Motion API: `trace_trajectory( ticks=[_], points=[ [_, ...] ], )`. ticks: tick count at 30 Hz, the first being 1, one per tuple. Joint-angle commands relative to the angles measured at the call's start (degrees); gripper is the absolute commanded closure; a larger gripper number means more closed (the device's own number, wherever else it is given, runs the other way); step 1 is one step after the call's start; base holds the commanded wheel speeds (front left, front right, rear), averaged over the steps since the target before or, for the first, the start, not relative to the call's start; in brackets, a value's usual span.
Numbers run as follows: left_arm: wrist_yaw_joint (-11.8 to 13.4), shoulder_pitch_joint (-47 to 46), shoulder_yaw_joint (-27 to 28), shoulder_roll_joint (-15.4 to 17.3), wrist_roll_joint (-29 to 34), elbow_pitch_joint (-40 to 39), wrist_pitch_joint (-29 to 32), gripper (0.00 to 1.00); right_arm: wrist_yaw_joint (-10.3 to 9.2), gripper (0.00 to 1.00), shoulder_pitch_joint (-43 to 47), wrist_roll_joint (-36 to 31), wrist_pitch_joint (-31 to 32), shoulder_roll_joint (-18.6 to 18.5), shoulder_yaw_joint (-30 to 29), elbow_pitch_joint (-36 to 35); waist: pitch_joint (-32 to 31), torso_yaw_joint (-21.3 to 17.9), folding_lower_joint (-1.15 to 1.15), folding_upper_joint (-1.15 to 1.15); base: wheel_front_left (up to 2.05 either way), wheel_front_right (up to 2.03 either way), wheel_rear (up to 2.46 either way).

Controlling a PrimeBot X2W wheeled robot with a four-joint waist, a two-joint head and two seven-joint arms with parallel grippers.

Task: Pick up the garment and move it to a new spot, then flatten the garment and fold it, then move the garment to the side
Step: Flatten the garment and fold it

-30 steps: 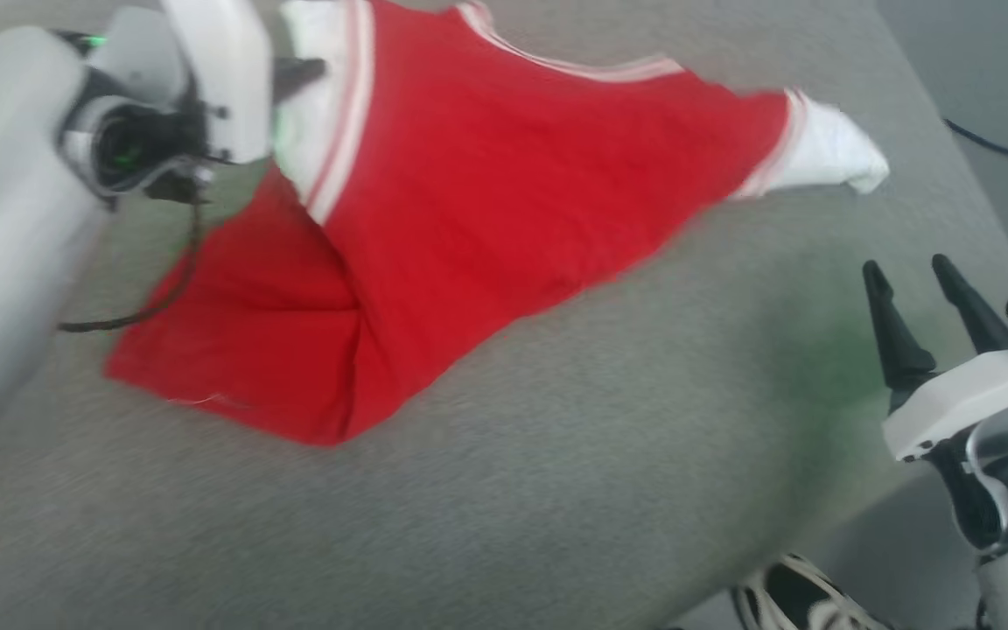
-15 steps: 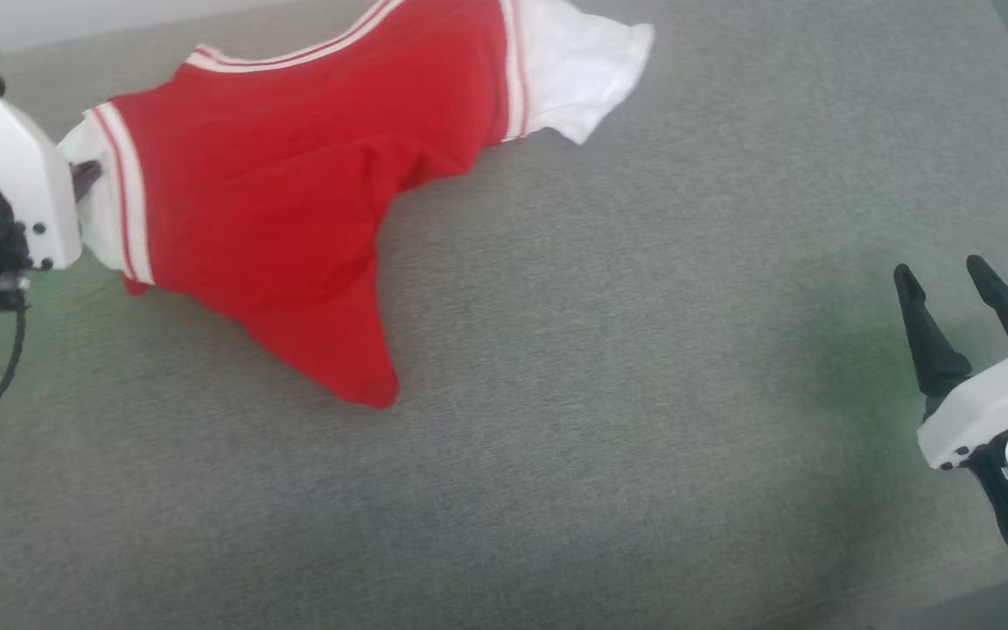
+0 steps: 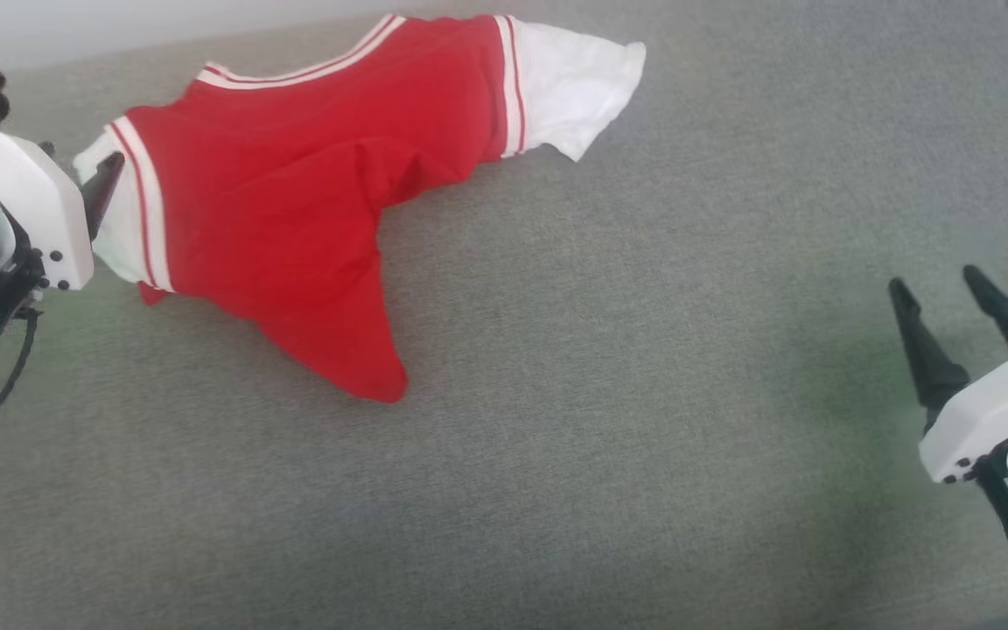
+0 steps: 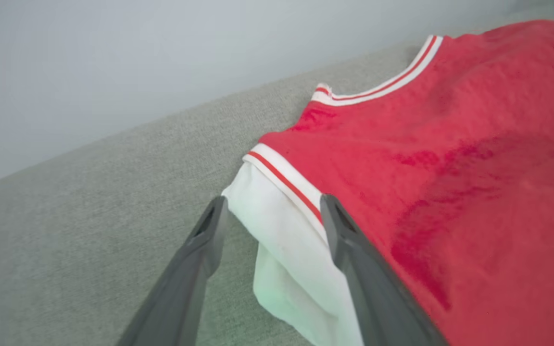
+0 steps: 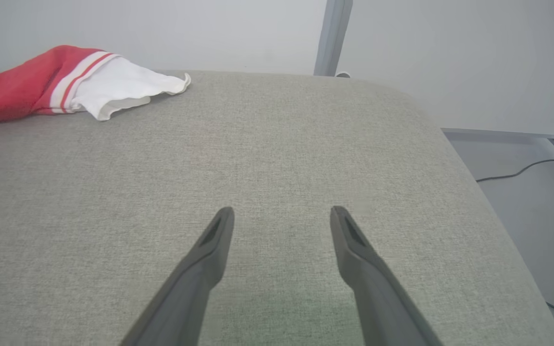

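The shirt (image 3: 294,192) lies crumpled on the grey cushion (image 3: 644,394), up toward 11 o'clock in the head view, red body spread out and one pointed corner of cloth trailing down toward 6 o'clock. One white sleeve (image 3: 574,87) sticks out at its 2 o'clock end; the other white sleeve (image 4: 282,240) is at its 9 o'clock end, right by the left gripper (image 4: 273,211). In the left wrist view that gripper's fingers stand wide apart with the sleeve lying loose between them, the striped trim beside the right-hand finger; nothing is pinched. The right gripper (image 3: 934,280) sits at 4 o'clock in the head view, well apart from the shirt, fingers spread wide and holding nothing, over bare cushion. In the right wrist view, a dark cable (image 5: 522,170) runs on the floor at 3 o'clock.
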Motion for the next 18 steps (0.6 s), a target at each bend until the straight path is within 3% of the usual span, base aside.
trace_trajectory(
  ticks=[1,9,12,18],
  points=[
    [-0.1,1.0,-0.1,0.0,1.1,0.6,-2.6,0.0,-0.06,0.0,0.4,0.1,0.7,-0.3,0.7,-0.5,-0.9,0.8,0.0,0.0,0.0,0.0,0.0],
    [0.0,6.3,1.2,-2.8,1.6,-2.5,-19.1,0.0,-0.06,0.0,-0.9,1.4,5.1,-2.9,2.8,-0.4,-2.7,7.2,0.0,0.0,0.0,0.0,0.0],
    [1.9,9.4,3.7,-4.9,2.4,-5.6,-21.2,0.0,-0.06,0.0,-3.1,2.8,9.0,-4.8,4.3,0.1,-2.6,10.5,0.0,0.0,0.0,0.0,0.0],
    [8.2,22.4,22.1,-8.4,13.4,-23.7,-21.4,0.0,-0.06,0.0,-9.9,5.5,17.0,-11.4,6.8,2.1,-1.3,18.1,0.0,0.0,0.0,0.0,0.0]
  ],
)
